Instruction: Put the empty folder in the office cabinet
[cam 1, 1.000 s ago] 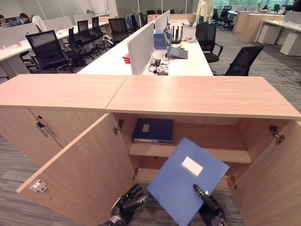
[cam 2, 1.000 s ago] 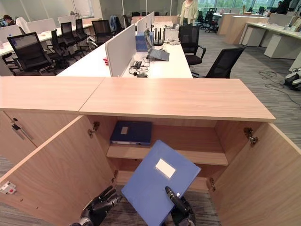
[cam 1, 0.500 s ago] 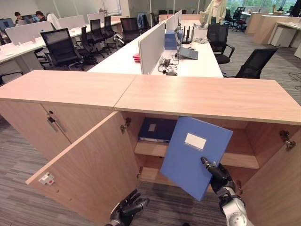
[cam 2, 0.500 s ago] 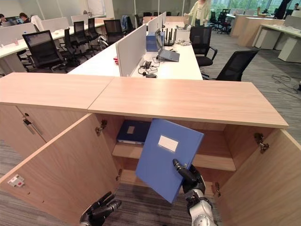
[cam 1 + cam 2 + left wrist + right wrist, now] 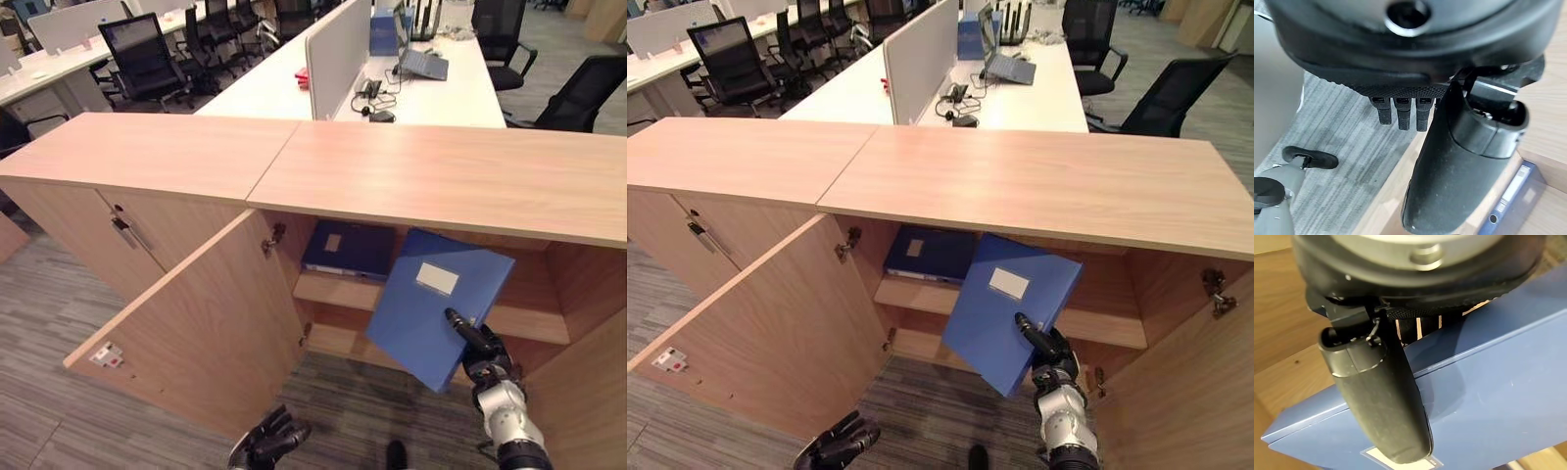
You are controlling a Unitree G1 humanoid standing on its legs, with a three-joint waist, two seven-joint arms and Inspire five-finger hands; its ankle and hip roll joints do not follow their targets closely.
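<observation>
A light blue folder point(image 5: 431, 304) with a white label hangs tilted at the open front of the wooden office cabinet point(image 5: 441, 176), its upper edge just under the cabinet top. My right hand point(image 5: 485, 357) is shut on its right edge. In the right wrist view the thumb point(image 5: 1381, 396) lies across the blue cover point(image 5: 1498, 382). A darker blue folder point(image 5: 348, 250) lies flat on the upper shelf point(image 5: 333, 292), left of the held one. My left hand point(image 5: 266, 443) hangs well above the floor with relaxed fingers, holding nothing.
The cabinet's left door point(image 5: 196, 333) stands wide open toward me, and the right door point(image 5: 588, 401) is open at the right edge. A closed cabinet point(image 5: 108, 225) adjoins on the left. Desks and office chairs point(image 5: 147, 54) stand behind. Grey carpet point(image 5: 372, 411) lies in front.
My right hand has lifted the light blue folder from low in front of the cabinet up to the shelf opening. The camera has shifted too. The left hand stays empty.
</observation>
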